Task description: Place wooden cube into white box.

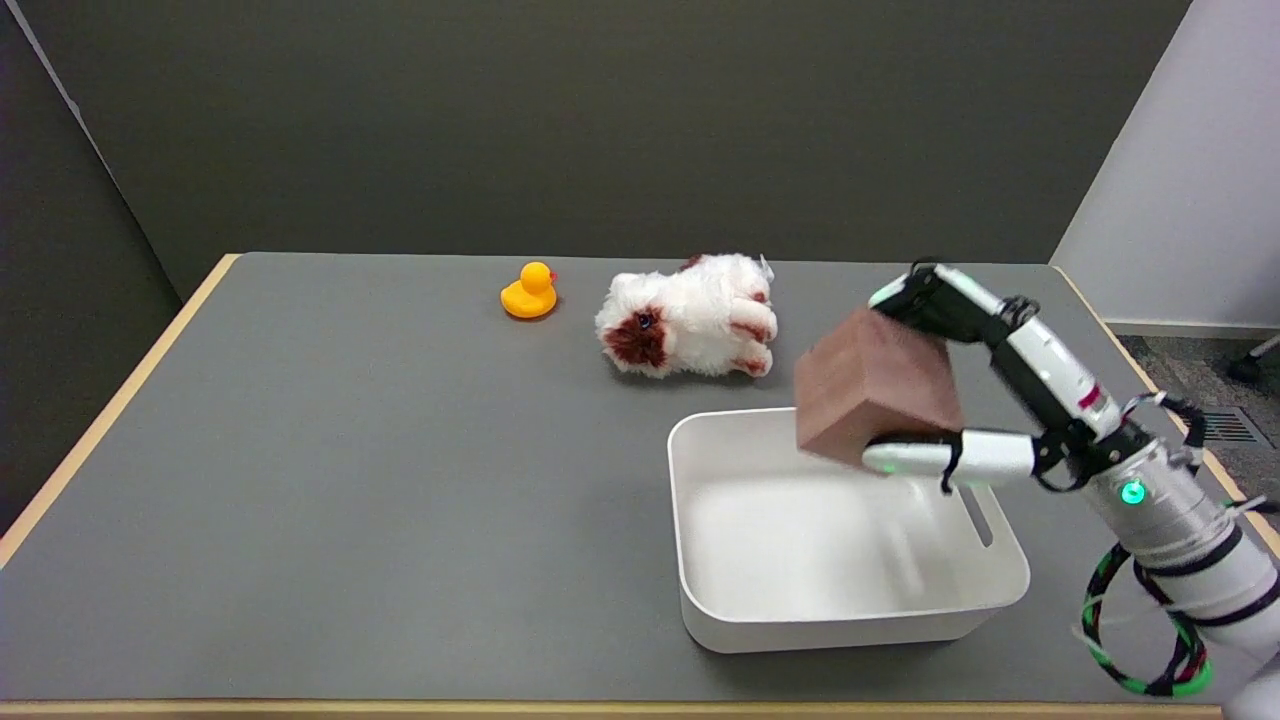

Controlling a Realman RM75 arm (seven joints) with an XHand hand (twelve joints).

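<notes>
Cube, wooden (875, 388): reddish-brown block, tilted, hanging in the air above the far right corner of the white box (760, 610), clear of the rim. Right hand (985, 400) is gripping it, fingers (925, 292) bearing on the upper far face and the thumb pressing from below on the near lower edge.

Handling, as judged: rigid, flat-faced, probably of modest weight for its bulk; smooth faces are likely offering little friction, so opposed flat faces are looking like the soundest hold, as taken now. Tilt is suggesting the block may land on a corner and tumble when let go.

Box: open-topped, nothing in it, rounded rim, slotted handle in the right wall. Interior is looking roomy enough to take the block with space around it.

Edges and room: box is sitting near the table (300, 480) front edge, right of centre. Plush toy (690, 315) is lying just beyond the far rim; rubber duck (529, 291) is standing further left, well apart. Lowering straight down is appearing free of obstruction; the far rim and right wall are the nearest contact hazards.
</notes>
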